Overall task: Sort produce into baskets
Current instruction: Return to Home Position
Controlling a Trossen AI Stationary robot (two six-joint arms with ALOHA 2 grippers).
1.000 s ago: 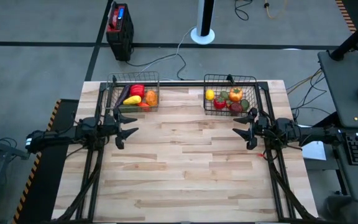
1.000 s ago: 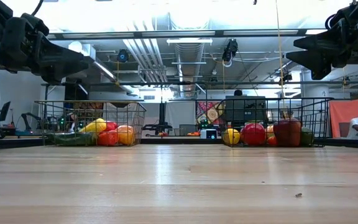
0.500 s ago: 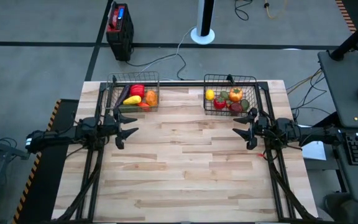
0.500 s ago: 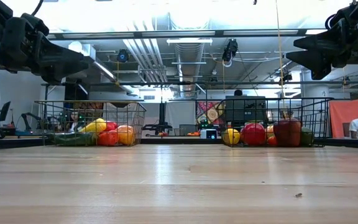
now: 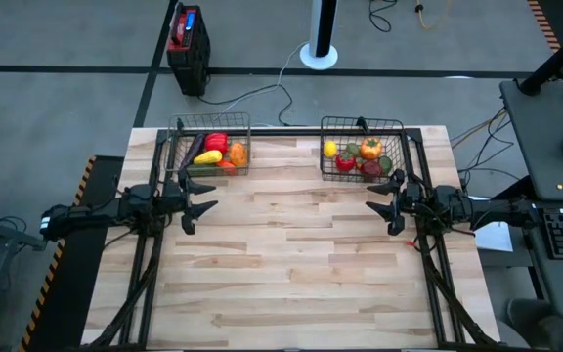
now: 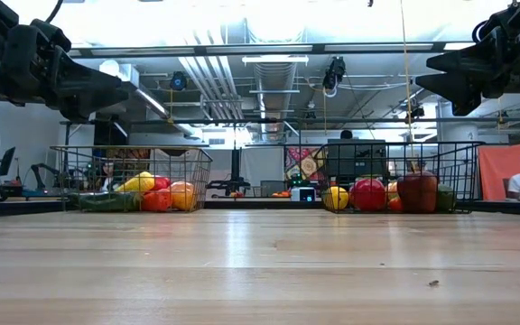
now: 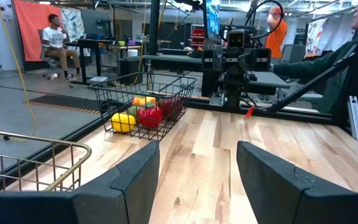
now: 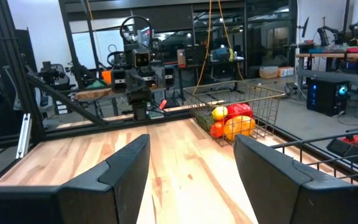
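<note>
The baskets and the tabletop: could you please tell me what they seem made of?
The baskets look like dark wire, probably coated metal: thin see-through grid. The tabletop looks like pale wooden planks, lightly glossy: visible grain, seams, reflections.

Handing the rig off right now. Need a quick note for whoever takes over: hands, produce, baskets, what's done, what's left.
Left hand: open, empty, raised above the table on its left side, just nearer than the left basket.
Right hand: open, empty, mirrored on the right side, near the right basket.
Produce: every piece in view sits in one of the two baskets at the far edge.
Done: sorting looks complete; no loose piece shows on the wood.
Left: probably nothing but parking the arms.
</note>
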